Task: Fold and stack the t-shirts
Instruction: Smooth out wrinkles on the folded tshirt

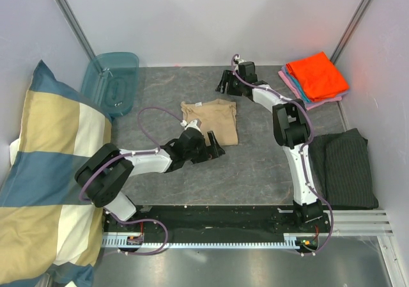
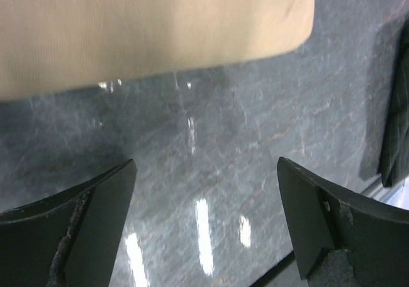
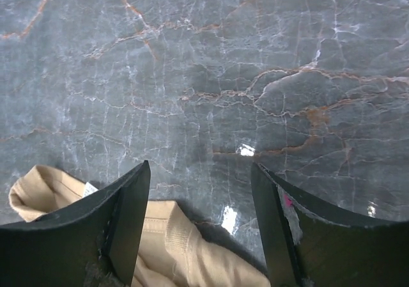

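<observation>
A folded tan t-shirt [image 1: 211, 121] lies mid-table. My left gripper [image 1: 216, 148] hovers open just off its near edge. In the left wrist view the tan t-shirt [image 2: 153, 31] fills the top, and only bare table shows between the wide-apart fingers [image 2: 96, 223]. My right gripper [image 1: 222, 85] stands open at the shirt's far edge. In the right wrist view the tan t-shirt's collar end [image 3: 185, 255] lies low between the fingers [image 3: 124, 217], not pinched. A stack of folded t-shirts, orange [image 1: 317, 75] on top of blue and pink, sits at the back right.
A dark grey striped cloth [image 1: 348, 165] lies on the right, its edge showing in the left wrist view [image 2: 396, 127]. A big blue-and-cream checked pillow [image 1: 51, 172] leans on the left. A teal bin [image 1: 112, 82] stands at the back left. White walls enclose the table.
</observation>
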{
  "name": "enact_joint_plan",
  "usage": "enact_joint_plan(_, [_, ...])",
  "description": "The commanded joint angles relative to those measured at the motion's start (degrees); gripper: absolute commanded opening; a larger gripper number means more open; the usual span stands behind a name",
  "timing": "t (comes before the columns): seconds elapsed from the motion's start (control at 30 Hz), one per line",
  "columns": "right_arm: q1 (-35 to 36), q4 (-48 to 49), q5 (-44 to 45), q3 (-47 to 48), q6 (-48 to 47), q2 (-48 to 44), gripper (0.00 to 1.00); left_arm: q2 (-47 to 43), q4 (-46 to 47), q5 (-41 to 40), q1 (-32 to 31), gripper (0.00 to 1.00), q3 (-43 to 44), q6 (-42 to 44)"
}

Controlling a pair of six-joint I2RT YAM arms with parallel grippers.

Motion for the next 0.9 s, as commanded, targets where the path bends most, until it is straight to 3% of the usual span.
enact_joint_plan(0.0, [0.0,0.1,-3.7,-5.5,-0.4,-2.4,0.72,3.9,4.1,-4.4,0.0,0.99,1.3,-1.9])
enact_joint_plan(0.27, [0.0,1.9,-4.6,-25.5,0.4,-13.8,0.72,8.5,4.3,-5.8,3.3,0.99,1.8,-1.8])
enact_joint_plan(0.53, [0.1,10.0,-10.7,-40.9,6.2,-21.5,0.71,6.1,1.2,-6.8,10.1,0.99,-0.5,-0.3])
enact_joint_plan(0.87, [4.9,12.6,-8.7,-60.2,8.9,-31.1,0.71,5.5,-0.7,-7.2,17.6,0.99,-0.4,2.2])
